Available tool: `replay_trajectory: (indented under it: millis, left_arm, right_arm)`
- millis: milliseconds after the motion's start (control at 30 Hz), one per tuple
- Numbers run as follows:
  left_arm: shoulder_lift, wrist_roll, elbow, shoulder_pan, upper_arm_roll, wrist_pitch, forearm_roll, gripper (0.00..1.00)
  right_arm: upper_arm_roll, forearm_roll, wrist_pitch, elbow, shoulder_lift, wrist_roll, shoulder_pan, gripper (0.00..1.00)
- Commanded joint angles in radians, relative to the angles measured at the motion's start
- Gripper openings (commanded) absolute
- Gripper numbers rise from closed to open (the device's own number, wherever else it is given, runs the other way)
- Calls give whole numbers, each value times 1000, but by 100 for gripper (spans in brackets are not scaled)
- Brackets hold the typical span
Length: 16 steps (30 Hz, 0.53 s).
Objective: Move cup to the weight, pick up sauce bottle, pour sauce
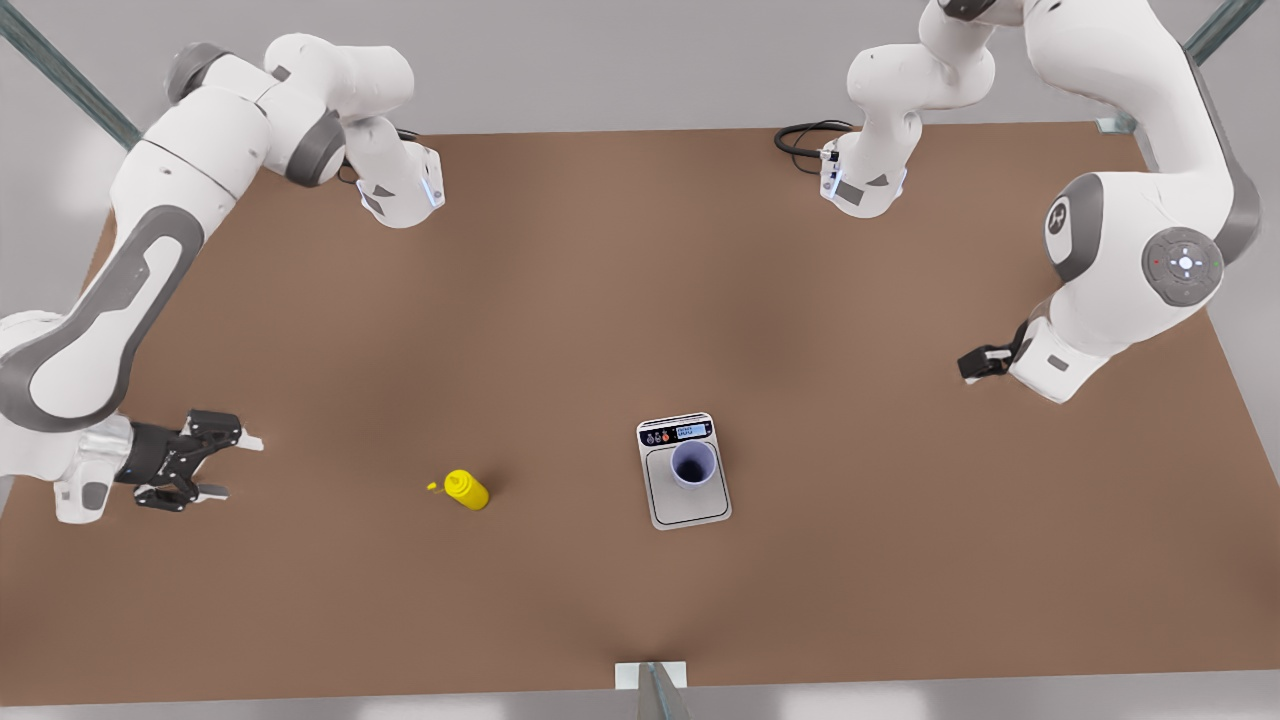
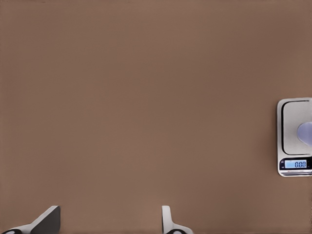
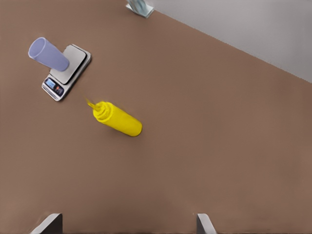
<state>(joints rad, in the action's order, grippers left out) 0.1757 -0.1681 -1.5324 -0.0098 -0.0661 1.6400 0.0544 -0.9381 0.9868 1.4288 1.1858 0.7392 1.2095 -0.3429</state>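
I have the cup (image 1: 693, 465) standing upright on the silver plate of the weight (image 1: 684, 503), so I judge the first step done and the sauce bottle (image 1: 467, 489) next. The bottle stands on the bare table (image 1: 600, 300), well apart from the weight toward the front view's left, its nozzle at the top. In the right wrist view the sauce bottle (image 3: 119, 119) sits ahead of that arm's claw (image 3: 129, 223), with the cup (image 3: 48, 53) and weight (image 3: 66, 72) farther beyond, which tells me the arm at the front view's left is the right one. Its right claw (image 1: 218, 466) hovers high with its fingers spread wide and nothing between them, facing the bottle across open table. The left claw (image 1: 975, 365) hangs on the far side of the weight at the front view's right; in its wrist view the fingertips (image 2: 168, 222) stand apart and empty, with the weight (image 2: 294, 137) at the frame's edge, and this arm waits. The right arm is plainly nearer, so I would drive it straight toward the bottle and close around the upright body below the nozzle.
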Motion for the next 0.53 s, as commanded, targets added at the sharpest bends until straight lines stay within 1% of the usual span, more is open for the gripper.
replay_trajectory:
  millis: [0, 33, 67, 100, 133, 167, 200, 233, 333, 500]
  left_arm:
    - [-8, -1, 0, 1, 0, -2, 1, 100]
    - [-22, -1, -2, 2, 2, -2, 1, 100]
    - [-33, -4, -3, 2, 2, -2, 1, 100]
    - [-42, -4, -5, 2, 3, -2, 1, 100]
    - [-50, -4, -5, 2, 2, -2, 1, 100]
    - [-58, -7, -6, 2, 3, -5, 1, 100]
    - [-64, -7, -6, 2, 3, -12, 1, 100]
    - [-68, -7, -6, 2, 3, -15, 1, 100]
    - [-71, -7, -6, 2, 3, -25, 1, 100]
    - [-68, -4, -6, 2, 3, -25, 1, 100]
  right_arm:
    - [-1, -20, 36, 2, -6, -22, -1, 100]
    - [82, -141, 137, 8, -59, -109, 25, 100]
    - [401, -469, 277, 50, -208, -307, 186, 100]
    - [592, -660, 349, 113, -290, -470, 289, 100]
    - [663, -733, 348, 136, -323, -583, 324, 100]
    - [768, -826, 349, 187, -383, -758, 349, 100]
    - [820, -887, 351, 242, -438, -887, 354, 100]
    - [838, -901, 351, 288, -485, -953, 352, 100]
    - [837, -896, 352, 357, -541, -1036, 311, 100]
    - [838, -896, 343, 356, -549, -1104, 297, 100]
